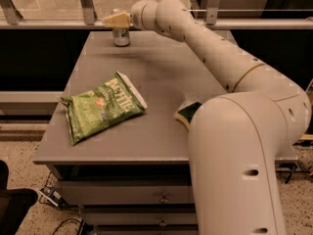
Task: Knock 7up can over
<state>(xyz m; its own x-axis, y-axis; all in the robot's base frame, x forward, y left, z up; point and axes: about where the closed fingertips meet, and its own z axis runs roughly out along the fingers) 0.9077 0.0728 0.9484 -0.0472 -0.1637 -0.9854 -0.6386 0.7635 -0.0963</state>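
The 7up can [122, 37] stands upright at the far edge of the grey table [161, 72], left of centre. It is small and silver-grey with green markings, and its top is hidden behind the gripper. My gripper [111, 20] has beige tips that point left. It sits right at the can's top, level with its rim and in front of it. The white arm reaches to it from the lower right across the table.
A flat green chip bag [102, 106] lies on the table's front left. A green and yellow sponge [188, 112] lies at the right, mostly hidden by my arm. A railing with metal posts [87, 4] runs behind the table. Drawers sit below the tabletop.
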